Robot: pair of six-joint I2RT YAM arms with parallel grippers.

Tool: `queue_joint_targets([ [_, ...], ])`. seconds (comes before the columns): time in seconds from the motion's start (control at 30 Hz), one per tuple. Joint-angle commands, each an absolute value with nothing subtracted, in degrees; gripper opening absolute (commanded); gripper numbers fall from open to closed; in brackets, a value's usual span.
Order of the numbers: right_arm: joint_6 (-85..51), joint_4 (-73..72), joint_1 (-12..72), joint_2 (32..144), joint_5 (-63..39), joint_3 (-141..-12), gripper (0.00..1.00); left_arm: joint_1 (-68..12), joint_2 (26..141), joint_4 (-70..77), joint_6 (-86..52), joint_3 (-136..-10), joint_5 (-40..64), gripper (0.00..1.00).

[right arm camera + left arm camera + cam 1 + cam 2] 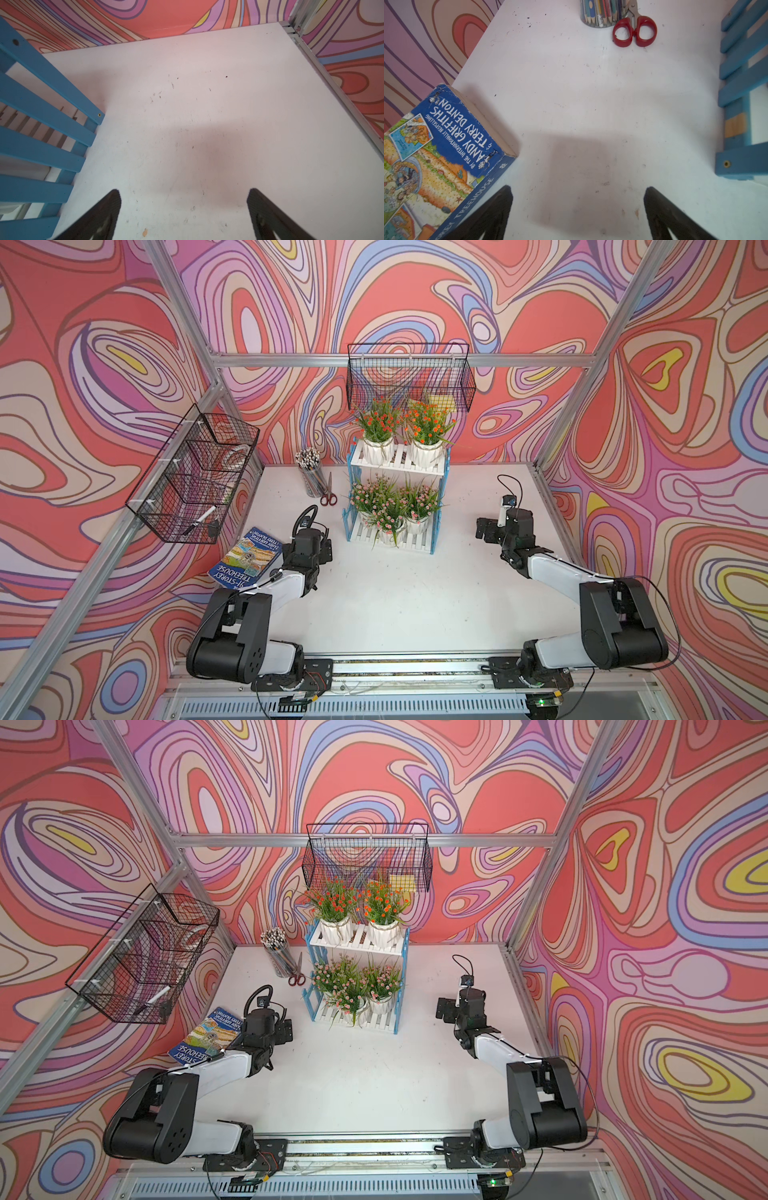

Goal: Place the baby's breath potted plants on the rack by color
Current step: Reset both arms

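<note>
Rack (400, 459) stands centred at the back edge of the table (415, 601). Top tier: two orange-red plants (380, 423) (428, 423), side by side. Lower tier: three pink plants (390, 502), crowded, leaves overlapping.

In front of the rack the table is bare between the arms. Left of the rack: left gripper (578, 188), jaws wide, nothing held. Right of the rack: right gripper (184, 190), likewise wide and empty.

Back left of the rack: pencil cup (311, 481), with scissors (328, 495) against it. Front left: book (249, 558) at the table edge.

Only the top views show the plants. The left wrist view shows the book's corner just beside one finger (496, 207). The right wrist view shows open table up to the frame rail (340, 93).
</note>
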State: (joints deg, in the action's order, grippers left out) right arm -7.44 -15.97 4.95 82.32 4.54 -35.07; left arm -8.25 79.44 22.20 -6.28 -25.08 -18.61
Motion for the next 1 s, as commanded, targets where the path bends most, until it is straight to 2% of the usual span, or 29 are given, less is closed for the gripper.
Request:
queue_joint_targets([
  [0.0, -6.2, -27.9, 4.5, 83.7, 2.8, -31.5, 0.98, -8.0, 78.9, 37.3, -0.3, -23.6, -16.0, 1.00],
  [0.2, -7.2, -44.5, 2.3, 85.9, 1.0, -24.5, 0.98, -6.8, 85.3, 54.8, 4.1, -18.8, -11.2, 1.00],
  [0.27, -6.9, -45.6, 2.0, 85.8, -0.2, -24.1, 0.98, -5.0, 85.9, 53.8, 0.9, -18.8, -11.3, 1.00],
  [0.33, -7.2, -44.8, 1.7, 86.1, -0.2, -24.6, 0.98, -4.7, 90.1, 60.5, 2.1, -18.1, -10.2, 1.00],
  [0.4, -7.3, -44.9, 1.7, 86.3, -0.3, -24.6, 0.98, -3.2, 87.4, 48.7, 0.0, -21.7, -8.3, 1.00],
  [0.47, -5.8, -44.5, 1.6, 85.7, -0.3, -24.5, 0.98, -2.2, 89.2, 52.7, -0.6, -21.2, -7.6, 1.00],
  [0.5, -4.6, -44.4, 1.6, 84.6, 0.4, -23.8, 0.98, -1.8, 88.0, 48.6, -1.4, -22.1, -7.2, 1.00],
  [0.6, -3.4, -47.2, 1.0, 82.6, 5.8, -20.9, 0.98, -1.7, 88.8, 50.9, -1.1, -21.7, -7.1, 1.00],
  [0.73, -2.5, -49.4, -0.2, 85.9, 4.4, -22.7, 0.98, -1.7, 88.7, 50.8, -1.2, -21.7, -7.1, 1.00],
  [0.83, -4.5, -59.8, -2.1, 92.2, 2.6, -21.1, 0.98, -1.6, 88.9, 51.3, -1.2, -21.7, -7.0, 1.00],
  [0.9, -4.7, -73.4, -2.2, 99.4, 3.4, -18.6, 0.98, -1.6, 88.5, 50.3, -1.4, -21.9, -6.9, 1.00],
  [0.97, -4.8, -64.0, -2.3, 96.2, 3.1, -20.5, 0.98, -1.4, 88.6, 50.7, -1.5, -21.9, -6.6, 1.00],
])
